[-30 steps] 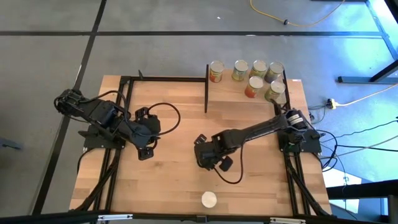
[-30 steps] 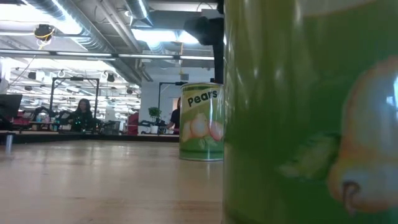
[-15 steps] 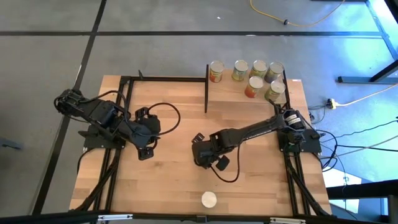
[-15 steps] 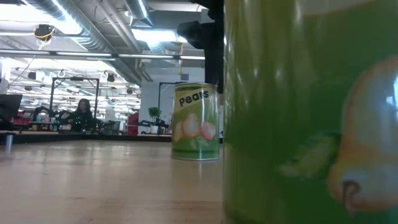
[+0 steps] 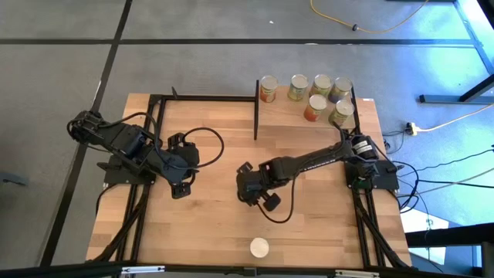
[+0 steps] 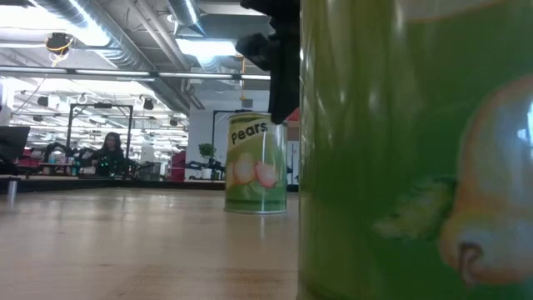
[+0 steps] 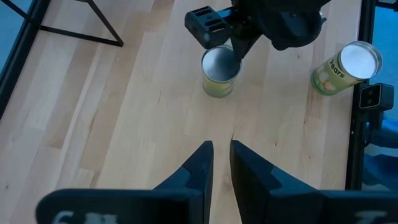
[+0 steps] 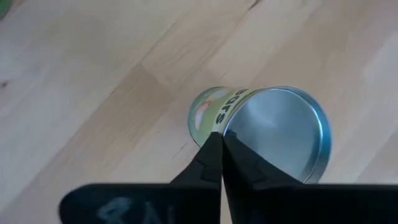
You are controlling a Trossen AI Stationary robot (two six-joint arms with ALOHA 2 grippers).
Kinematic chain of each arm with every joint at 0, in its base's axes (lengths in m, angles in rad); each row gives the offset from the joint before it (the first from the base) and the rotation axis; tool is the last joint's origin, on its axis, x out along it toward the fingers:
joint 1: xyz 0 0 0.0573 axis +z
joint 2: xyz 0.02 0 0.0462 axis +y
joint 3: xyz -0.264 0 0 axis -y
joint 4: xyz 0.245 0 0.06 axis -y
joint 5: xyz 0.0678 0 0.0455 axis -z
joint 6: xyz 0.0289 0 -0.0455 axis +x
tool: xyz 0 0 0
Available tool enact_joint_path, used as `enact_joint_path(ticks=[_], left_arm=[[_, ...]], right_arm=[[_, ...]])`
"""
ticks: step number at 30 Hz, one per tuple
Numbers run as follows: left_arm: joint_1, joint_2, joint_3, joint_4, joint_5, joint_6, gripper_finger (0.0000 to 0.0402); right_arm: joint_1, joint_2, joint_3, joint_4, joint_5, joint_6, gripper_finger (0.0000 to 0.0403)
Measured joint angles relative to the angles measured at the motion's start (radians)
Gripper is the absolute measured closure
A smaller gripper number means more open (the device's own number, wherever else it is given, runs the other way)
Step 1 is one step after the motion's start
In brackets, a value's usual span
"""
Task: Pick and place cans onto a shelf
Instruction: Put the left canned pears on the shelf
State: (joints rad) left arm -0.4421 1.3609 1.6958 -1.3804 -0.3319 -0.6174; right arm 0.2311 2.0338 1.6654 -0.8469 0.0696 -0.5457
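A green-labelled pears can (image 6: 256, 162) stands upright on the tabletop near the table's middle; my right gripper hides it in the high view. My right gripper (image 8: 221, 135) is shut and points down, its fingertips at the right side of the can's top rim (image 7: 235, 59). My left gripper (image 7: 222, 147) waits at the table's left (image 5: 179, 188), fingers nearly together and holding nothing. A second green can (image 5: 258, 247) stands near the front edge. The shelf (image 5: 285, 127) is at the far right, with several cans (image 5: 315, 106) on it. My right gripper's shut fingertips (image 6: 285, 104) come from above to the right side of the pears can's top rim (image 8: 214, 127). I cannot tell whether they touch it. The can stands upright with its base on the table.
The second can fills the right half of the low view (image 6: 408, 150). A black upright panel (image 5: 255, 108) closes the shelf's left side. Black frame rails (image 5: 154, 147) run along the table's edges. Bare wood lies between the two arms.
My right gripper has moved toward the table's left edge and slightly toward the far edge. The pears can has slid toward the table's left with it, staying upright on the wood.
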Motion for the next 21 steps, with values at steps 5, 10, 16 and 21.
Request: enact_joint_path(ticks=[5, 10, 16, 21], left_arm=[[0.000, 0.000, 0.000, 0.000, 0.002, 0.002, 0.0355], [0.000, 0.000, 0.000, 0.000, 0.002, 0.040, 0.0355], [0.000, 0.000, 0.000, 0.000, 0.002, 0.053, 0.0355], [0.000, 0.000, 0.000, 0.000, 0.003, 0.054, 0.0355]], right_arm=[[-0.001, 0.007, 0.032, -0.030, 0.012, 0.055, 0.0401], [-0.002, 0.010, 0.096, -0.126, 0.016, 0.106, 0.0401], [-0.002, 0.008, 0.200, -0.224, 0.016, 0.149, 0.0402], [-0.001, 0.007, 0.322, -0.332, 0.054, 0.170, 0.0402]])
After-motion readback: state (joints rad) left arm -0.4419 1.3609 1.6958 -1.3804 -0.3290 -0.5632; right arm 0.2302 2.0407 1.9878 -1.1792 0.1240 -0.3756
